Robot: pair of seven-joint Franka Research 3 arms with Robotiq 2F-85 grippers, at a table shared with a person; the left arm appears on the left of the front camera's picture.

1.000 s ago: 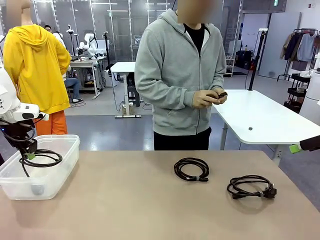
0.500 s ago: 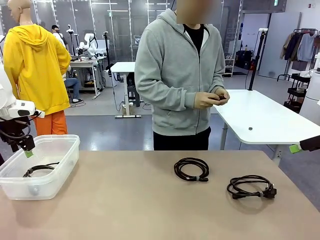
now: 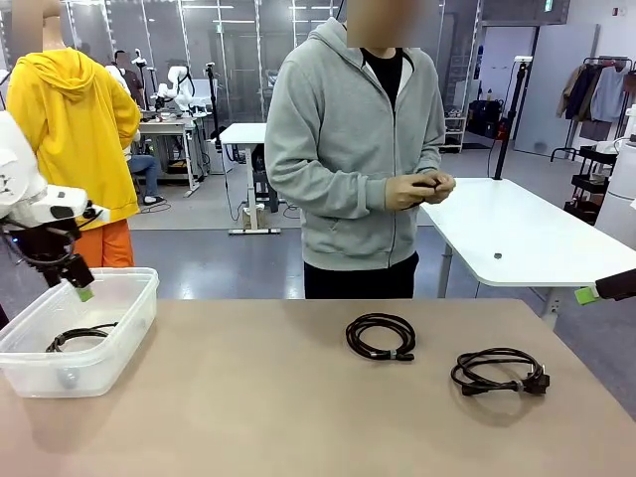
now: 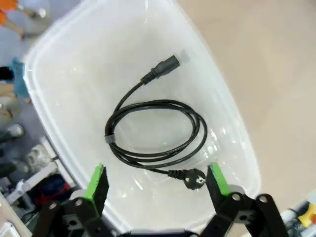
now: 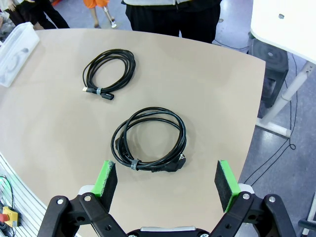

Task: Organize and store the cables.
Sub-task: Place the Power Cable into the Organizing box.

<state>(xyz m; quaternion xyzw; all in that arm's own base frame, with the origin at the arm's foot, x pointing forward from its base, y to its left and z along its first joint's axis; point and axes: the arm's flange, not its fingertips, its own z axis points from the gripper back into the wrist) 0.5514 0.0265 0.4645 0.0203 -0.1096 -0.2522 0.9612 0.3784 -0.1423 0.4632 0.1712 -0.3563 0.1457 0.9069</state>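
Tan table [image 3: 298, 417], clear tub [image 3: 91, 370] left, coiled cable [image 3: 351, 338] centre, plugged cable [image 3: 537, 384] right

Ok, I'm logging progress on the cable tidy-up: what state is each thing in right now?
plastic bin: open, no lid, one cable inside.
cable in the bin: coiled, tied, lying flat on the bottom.
middle cable: coiled, tied, on the table.
right cable: coiled, tied, on the table.
left claw: open, empty, above the bin.
right claw: open, empty, pointed at the right cable.
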